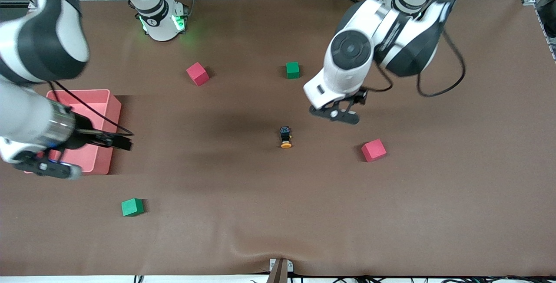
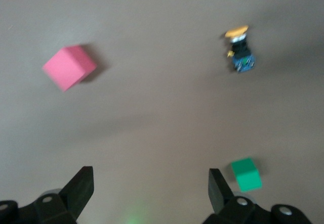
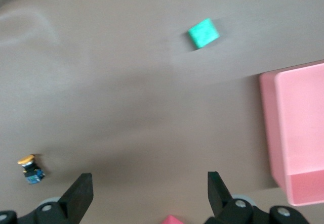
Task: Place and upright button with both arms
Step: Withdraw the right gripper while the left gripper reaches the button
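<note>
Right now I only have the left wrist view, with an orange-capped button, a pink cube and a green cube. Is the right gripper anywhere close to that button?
Observer: No. The right gripper hangs open over the table beside the pink bin at the right arm's end of the table.
Operator: More cubes I'm missing?
Observer: Yes, a second green cube lies nearer the front camera than the bin.
Operator: Where's my own gripper?
Observer: The left gripper is open, over bare table beside the button.

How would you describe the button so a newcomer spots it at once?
Start at the middle of the brown table, between the pink bin and the pink cube. The button lies there on its side: tiny, black-bodied, orange-capped, smaller than any cube.
</note>
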